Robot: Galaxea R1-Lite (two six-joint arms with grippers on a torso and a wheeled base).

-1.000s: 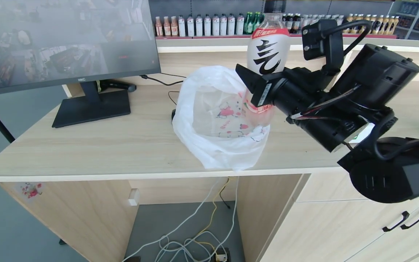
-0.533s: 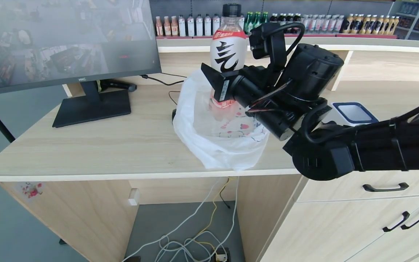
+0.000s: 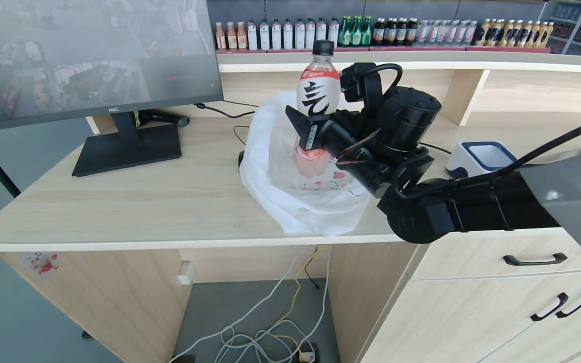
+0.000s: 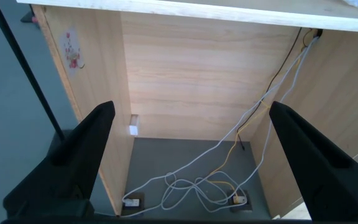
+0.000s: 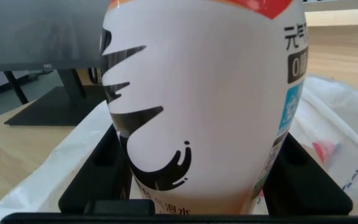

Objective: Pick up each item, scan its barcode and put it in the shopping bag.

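Observation:
A clear drink bottle [image 3: 316,96] with a white, black and red label and a black cap stands upright in my right gripper [image 3: 306,135], which is shut on its lower half. The bottle's base hangs inside the mouth of the white plastic shopping bag [image 3: 290,201] on the wooden counter. The right wrist view has the bottle [image 5: 204,106] held between its dark fingers [image 5: 95,171], with the bag [image 5: 347,124] behind and below. My left gripper [image 4: 191,162] is open, low beside the counter, facing the space under it.
A white and blue barcode scanner [image 3: 478,158] sits on the counter right of the bag. A monitor [image 3: 89,55] on a black stand occupies the left. A raised shelf edge runs behind the bag. Cables [image 4: 210,180] lie on the floor under the counter [image 3: 119,201].
My right arm has carried the bottle leftwards and down, from above the bag's right side into the bag's mouth. The scanner has come into sight behind the arm.

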